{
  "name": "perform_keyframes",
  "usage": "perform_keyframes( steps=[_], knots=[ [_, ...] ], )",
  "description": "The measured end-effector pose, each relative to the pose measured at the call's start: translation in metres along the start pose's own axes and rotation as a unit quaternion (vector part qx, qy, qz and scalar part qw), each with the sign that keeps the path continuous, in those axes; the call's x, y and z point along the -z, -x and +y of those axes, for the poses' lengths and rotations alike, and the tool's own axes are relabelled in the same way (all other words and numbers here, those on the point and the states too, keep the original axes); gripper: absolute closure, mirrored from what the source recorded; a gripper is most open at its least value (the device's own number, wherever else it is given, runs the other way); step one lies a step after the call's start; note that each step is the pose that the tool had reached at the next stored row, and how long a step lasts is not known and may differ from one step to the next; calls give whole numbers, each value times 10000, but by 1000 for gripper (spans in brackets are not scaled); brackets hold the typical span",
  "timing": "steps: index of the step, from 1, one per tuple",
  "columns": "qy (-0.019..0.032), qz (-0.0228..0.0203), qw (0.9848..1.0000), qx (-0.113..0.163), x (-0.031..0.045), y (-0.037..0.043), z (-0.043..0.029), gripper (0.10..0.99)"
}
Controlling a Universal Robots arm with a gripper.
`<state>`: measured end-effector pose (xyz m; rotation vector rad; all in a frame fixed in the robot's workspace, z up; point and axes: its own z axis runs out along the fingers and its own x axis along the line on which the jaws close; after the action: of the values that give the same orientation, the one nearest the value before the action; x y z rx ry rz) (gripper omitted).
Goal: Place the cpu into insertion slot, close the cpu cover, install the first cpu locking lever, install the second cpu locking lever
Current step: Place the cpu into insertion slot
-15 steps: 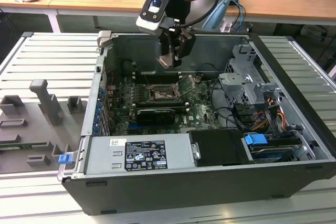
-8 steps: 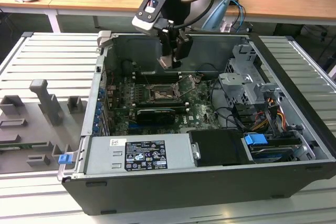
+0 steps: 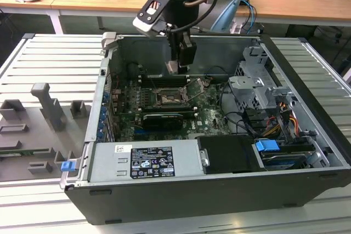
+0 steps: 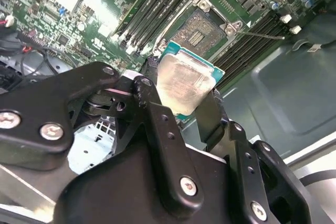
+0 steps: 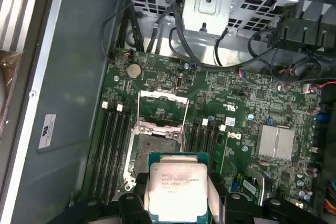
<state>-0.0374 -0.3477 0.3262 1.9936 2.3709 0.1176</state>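
Observation:
My gripper (image 3: 177,68) hangs inside the open computer case, shut on the cpu (image 3: 172,67), which it holds above the motherboard. In both wrist views the cpu (image 4: 185,82) (image 5: 177,190) shows its silvery-grey top and green edge between the black fingers (image 4: 210,111). The insertion slot (image 5: 157,144) (image 4: 198,32) lies bare just beyond the chip, a little below it. The cpu cover (image 5: 142,109), a silvery frame with a cut-out centre, is swung open at the slot's right side in the exterior view. A thin locking lever (image 4: 261,35) sticks out, unlatched, beside the slot.
Memory slots (image 5: 113,145) flank the slot on both sides. A long black expansion card (image 3: 162,119) lies nearer the front, then the grey power supply (image 3: 145,160). A metal drive cage (image 3: 258,80) with cables stands at the exterior view's right. Grey fixtures (image 3: 49,105) sit outside the case.

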Motion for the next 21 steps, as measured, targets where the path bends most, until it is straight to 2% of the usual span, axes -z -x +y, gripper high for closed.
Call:
perform_keyframes(
  steps=[7,14,19,21],
  knots=[
    [-3,-4,10000,-51,-78,1,-7,557],
    [2,-38,9990,-453,-113,-1,-9,557],
    [3,-45,9986,-533,-154,0,-13,557],
    [2,-47,9985,-554,-195,1,-16,557]
  ],
)
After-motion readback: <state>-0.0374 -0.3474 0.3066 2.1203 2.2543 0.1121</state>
